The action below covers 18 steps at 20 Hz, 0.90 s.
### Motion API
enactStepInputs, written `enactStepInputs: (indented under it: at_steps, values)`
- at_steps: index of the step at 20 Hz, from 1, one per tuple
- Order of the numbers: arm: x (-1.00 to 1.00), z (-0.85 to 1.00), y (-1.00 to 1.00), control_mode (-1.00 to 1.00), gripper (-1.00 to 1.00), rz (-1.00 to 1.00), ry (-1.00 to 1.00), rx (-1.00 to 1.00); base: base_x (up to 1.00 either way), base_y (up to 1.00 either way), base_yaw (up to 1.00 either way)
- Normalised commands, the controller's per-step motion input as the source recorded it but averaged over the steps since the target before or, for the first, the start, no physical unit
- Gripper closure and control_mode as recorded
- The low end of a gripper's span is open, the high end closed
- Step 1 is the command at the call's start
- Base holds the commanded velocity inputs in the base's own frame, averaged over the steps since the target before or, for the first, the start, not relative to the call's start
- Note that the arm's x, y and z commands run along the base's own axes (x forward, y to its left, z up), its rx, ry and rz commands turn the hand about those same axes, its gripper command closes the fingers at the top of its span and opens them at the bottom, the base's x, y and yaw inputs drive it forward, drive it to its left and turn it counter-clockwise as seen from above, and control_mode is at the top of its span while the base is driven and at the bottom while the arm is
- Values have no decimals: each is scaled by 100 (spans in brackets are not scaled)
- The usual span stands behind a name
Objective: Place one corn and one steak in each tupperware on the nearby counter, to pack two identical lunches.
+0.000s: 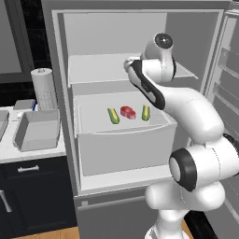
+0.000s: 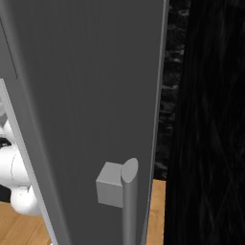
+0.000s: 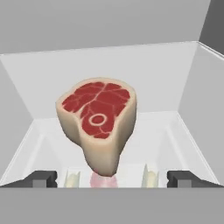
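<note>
A thick raw steak [image 3: 98, 120] with a white fat rim stands close in front of my gripper [image 3: 112, 178] in the hand view. It lies between and just beyond the dark fingertips [image 3: 43, 178], which are spread wide and hold nothing. Low behind it show two corn ends [image 3: 72, 178] and a second pink steak [image 3: 103, 181]. From the left base view, two corns [image 1: 113, 115] and a steak [image 1: 128, 112] lie in the open fridge drawer [image 1: 121, 144], and my arm reaches in above them. A light-grey tupperware [image 1: 37, 130] sits on the counter [image 1: 9, 151], with another tupperware [image 1: 2, 123] at the frame's left edge.
A paper towel roll [image 1: 44, 88] stands behind the tupperware. The fridge's upper shelf [image 1: 102, 65] lies beside my wrist. The open fridge door [image 2: 86, 95] with its bar handle [image 2: 128, 201] blocks the right base view. Dark cabinets [image 1: 32, 196] sit under the counter.
</note>
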Motion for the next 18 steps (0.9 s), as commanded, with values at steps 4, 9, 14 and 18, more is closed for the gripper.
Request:
enactStepInputs:
  at_steps: [4,9,14,18]
  values:
    - [48,-14,0,-100,-100,1,0,0,0,0,0]
    - [42,-27,0,-100,-100,1,0,0,0,0,0]
    - [28,-23,9,-100,-100,0,0,0,0,0,0]
    - [7,-31,16,-100,100,0,0,-1,0,0,0]
